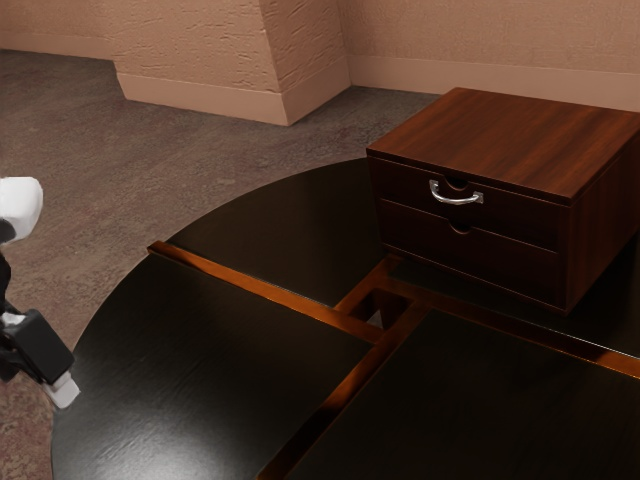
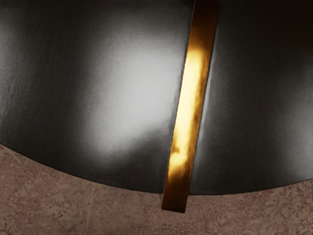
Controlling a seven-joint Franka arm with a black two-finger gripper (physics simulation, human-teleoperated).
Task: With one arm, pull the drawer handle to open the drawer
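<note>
The silver, curved drawer handle [image 1: 455, 194] sits on the upper drawer [image 1: 500, 207] of a dark reddish-brown cabinet [image 1: 520, 135], far right on the round black table [image 1: 220, 370]. The drawer front lies flush, shut. The gripper [image 1: 42, 355] hangs at the near left edge, well apart; I cannot tell how far open it is.

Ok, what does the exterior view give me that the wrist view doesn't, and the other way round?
Exterior view: the wooden cabinet, its top drawer flush and shut, the silver handle on it, a lower drawer, and the arm at that view's left edge, far from the handle. Wrist view: the orange strip ending just past the table's rim, over the floor. Both: dark tabletop, orange strip, floor.
</note>
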